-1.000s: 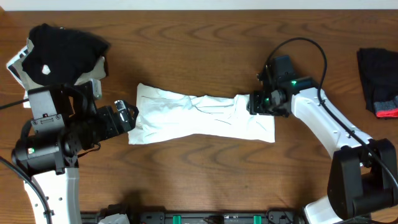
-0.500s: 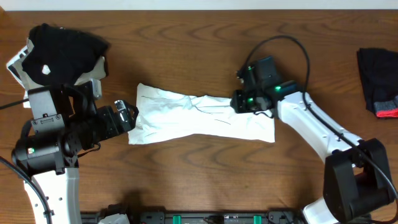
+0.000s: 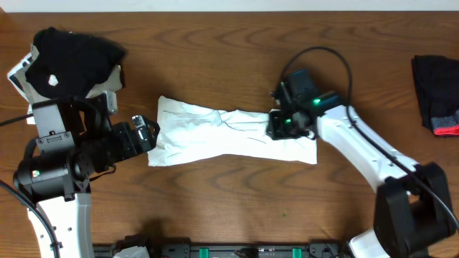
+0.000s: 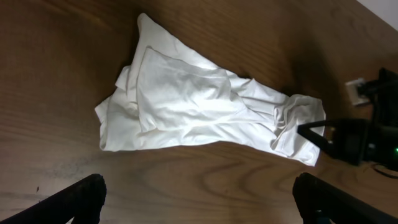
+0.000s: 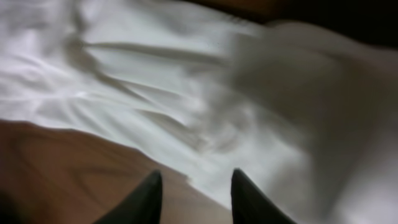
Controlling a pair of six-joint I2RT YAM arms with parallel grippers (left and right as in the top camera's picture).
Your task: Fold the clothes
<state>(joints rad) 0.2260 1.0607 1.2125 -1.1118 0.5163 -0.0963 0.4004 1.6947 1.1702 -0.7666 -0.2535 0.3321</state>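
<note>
A crumpled white garment point(image 3: 229, 134) lies stretched left to right on the wooden table, and it also shows in the left wrist view point(image 4: 193, 106). My left gripper point(image 3: 147, 134) sits at the garment's left edge, and the left wrist view shows it point(image 4: 199, 188) wide open and empty over bare wood. My right gripper point(image 3: 277, 126) hovers over the garment's right part. In the right wrist view it point(image 5: 194, 185) is open, its fingers point(image 5: 149, 198) a little apart above the cloth's edge point(image 5: 205, 124), holding nothing.
A pile of black clothes point(image 3: 72, 51) sits on a light holder at the back left. A black garment with a red patch point(image 3: 436, 97) lies at the right edge. The right arm's cable point(image 3: 323, 51) loops above the garment.
My right gripper has moved left from the garment's right end to over its right part. The garment and my left arm have not moved.
</note>
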